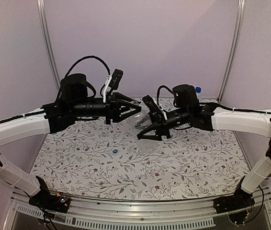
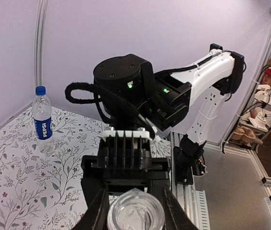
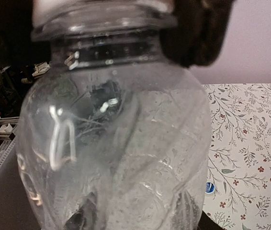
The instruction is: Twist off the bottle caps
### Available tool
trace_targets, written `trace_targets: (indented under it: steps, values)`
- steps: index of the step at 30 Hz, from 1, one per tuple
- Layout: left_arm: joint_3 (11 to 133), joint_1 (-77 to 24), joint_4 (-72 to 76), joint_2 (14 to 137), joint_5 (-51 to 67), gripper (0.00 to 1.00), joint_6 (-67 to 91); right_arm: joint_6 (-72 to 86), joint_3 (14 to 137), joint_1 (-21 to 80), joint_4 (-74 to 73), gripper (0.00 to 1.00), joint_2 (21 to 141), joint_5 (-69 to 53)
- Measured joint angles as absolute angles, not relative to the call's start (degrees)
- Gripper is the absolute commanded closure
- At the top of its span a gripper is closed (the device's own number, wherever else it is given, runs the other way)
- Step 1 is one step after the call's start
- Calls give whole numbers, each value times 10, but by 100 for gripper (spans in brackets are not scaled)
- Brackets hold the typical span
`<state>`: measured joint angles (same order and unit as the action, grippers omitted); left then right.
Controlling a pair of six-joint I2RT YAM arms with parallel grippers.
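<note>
Plain bottle [image 3: 116, 143] fills the right wrist view, clear and unlabelled, held in the air above the desk [image 1: 174, 163] between the two arms; its mouth stands open, seen end-on in the left wrist view; the left claw [image 1: 134, 109] is clamped on the neck, one finger pressed to each side of the rim; the right claw [image 1: 145, 128] straddles the body from the other end, its fingers showing dark through the plastic, though I cannot tell whether they pinch or only flank it; one blue cap [image 1: 116, 151] lies loose on the floral desk, below and to the left of the bottle in the top view; the Pepsi bottle [image 2: 42, 120] stands upright at the far right corner, well apart, its own blue cap [image 2: 40, 90] on.
</note>
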<state>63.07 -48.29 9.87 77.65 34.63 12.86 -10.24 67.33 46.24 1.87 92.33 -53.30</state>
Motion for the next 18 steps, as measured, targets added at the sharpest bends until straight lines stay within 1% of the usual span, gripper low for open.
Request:
trace_targets:
  steps: [1,3,4,6,7,14,18]
  values:
    - [631,-483,97,776,344,100,129,-103,673,463,18,43,923,-530]
    - [631,-483,94,774,341,100,128,-104,673,464,17,34,923,-525]
    - [631,-483,92,773,338,100,128,-105,673,465,17,25,923,-521]
    - [631,-483,87,769,334,100,126,-101,673,465,17,4,923,-515]
    - [630,-483,85,767,333,100,124,-100,673,465,16,1,923,-507]
    - [622,-478,73,737,298,100,120,-83,665,454,18,1,900,-471]
    - [608,-467,48,709,234,100,120,-67,649,430,21,1,865,-423]
